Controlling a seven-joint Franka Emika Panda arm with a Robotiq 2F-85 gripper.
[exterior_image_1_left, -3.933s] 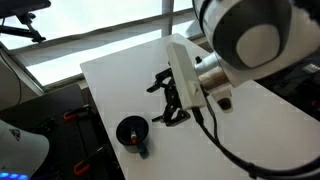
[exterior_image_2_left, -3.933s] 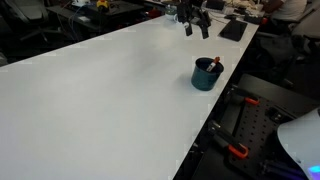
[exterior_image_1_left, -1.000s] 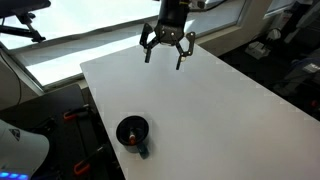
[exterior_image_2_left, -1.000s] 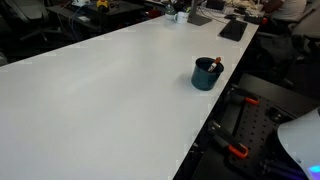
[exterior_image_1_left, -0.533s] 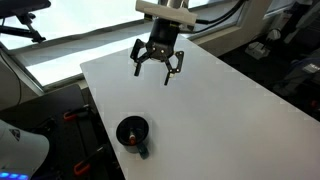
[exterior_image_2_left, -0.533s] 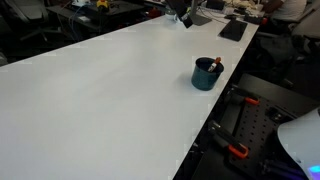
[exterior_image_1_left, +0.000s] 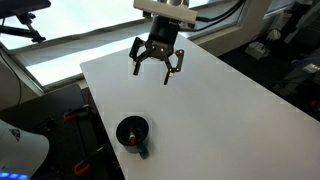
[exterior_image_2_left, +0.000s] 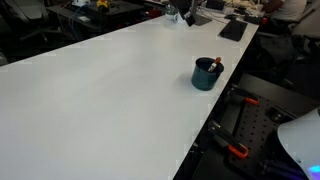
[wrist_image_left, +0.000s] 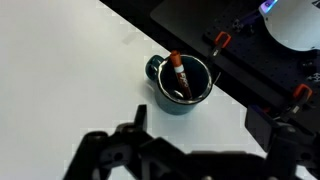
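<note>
My gripper (exterior_image_1_left: 153, 71) hangs in the air above the white table (exterior_image_1_left: 235, 110), well apart from the mug (exterior_image_1_left: 132, 131) and touching nothing. My fingers (exterior_image_1_left: 136, 68) are spread wide, with only air between them. In the wrist view the gripper (wrist_image_left: 188, 152) shows as two dark, blurred arms on either side of the bottom edge, with the mug (wrist_image_left: 182, 83) higher in the picture between them.

The mug is dark blue and stands upright on the table (wrist_image_left: 60, 70), just inside its edge. A marker (wrist_image_left: 176, 68) with a reddish top leans inside it, the tip poking above the rim. The mug's handle (wrist_image_left: 152, 67) points away from the near table edge.

In an exterior view the mug (exterior_image_2_left: 206, 73) sits alone by the table's (exterior_image_2_left: 100, 90) edge, the marker (exterior_image_2_left: 216, 64) sticking up from it. My gripper (exterior_image_2_left: 180, 14) is barely visible far behind the mug, at the top of the frame. Past the table edge on the mug's side there is dark gear with red parts (wrist_image_left: 220, 40) — I cannot make out what it is.
</note>
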